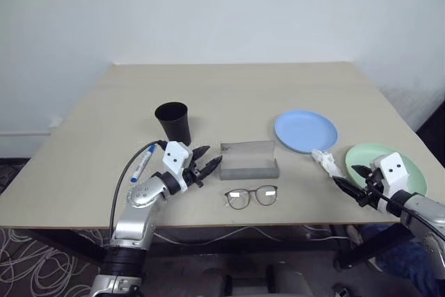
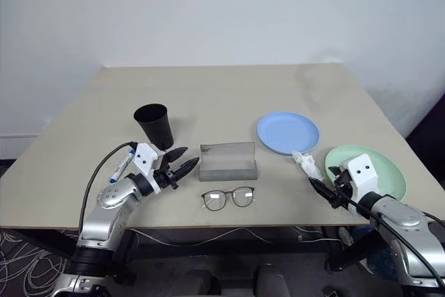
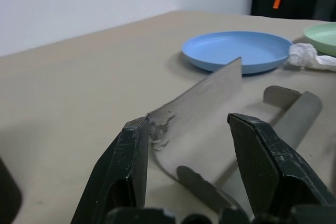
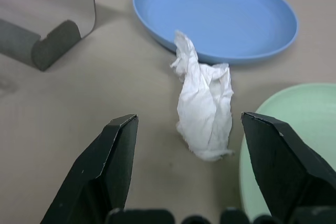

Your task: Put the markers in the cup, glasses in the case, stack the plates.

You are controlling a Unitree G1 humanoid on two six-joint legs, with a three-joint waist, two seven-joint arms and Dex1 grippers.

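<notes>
The black cup stands upright left of centre. A blue-capped marker lies beside my left forearm, partly hidden by it. The grey case sits open at mid-table with its lid raised, and the wire-framed glasses lie just in front of it. My left gripper is open and empty, level, with its tips close to the case's left end. The blue plate and the green plate lie apart at the right. My right gripper is open and empty, pointing down at the table between them.
A crumpled white tissue lies between the two plates, right in front of my right gripper's fingertips. The green plate sits near the table's right front corner. A black cable loops off my left arm.
</notes>
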